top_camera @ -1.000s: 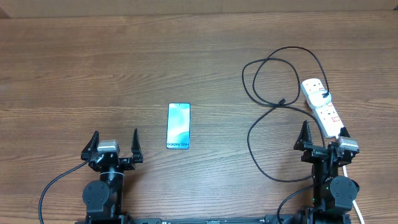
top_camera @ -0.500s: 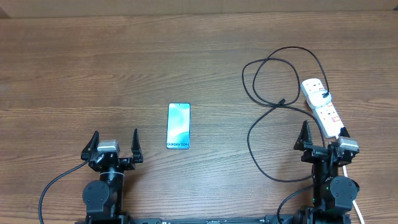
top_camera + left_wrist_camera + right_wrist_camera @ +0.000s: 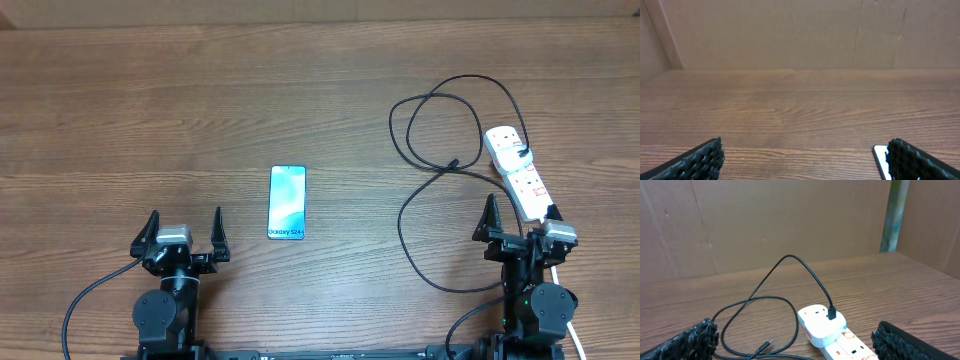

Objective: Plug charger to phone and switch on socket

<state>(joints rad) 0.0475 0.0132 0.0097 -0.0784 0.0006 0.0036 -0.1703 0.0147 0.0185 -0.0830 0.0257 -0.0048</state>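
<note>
Wood table [image 3: 120,100], cardboard walls [image 3: 790,35]. Jaws gape on left gripper [image 3: 184,218] and right gripper [image 3: 520,212], both empty. The phone [image 3: 287,203] lies flat near left; socket [image 3: 527,182] sits just beside right, w/ charger [image 3: 401,222] adapter [image 3: 521,154] plugged in. It looks light, limp: pinch right behind connector tip [image 3: 455,163]. The phone is prob. slick, may slide.

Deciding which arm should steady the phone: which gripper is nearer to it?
The left gripper: the phone lies just ahead of it and to its right, while the right gripper sits far off to the side, beside the socket.
</note>
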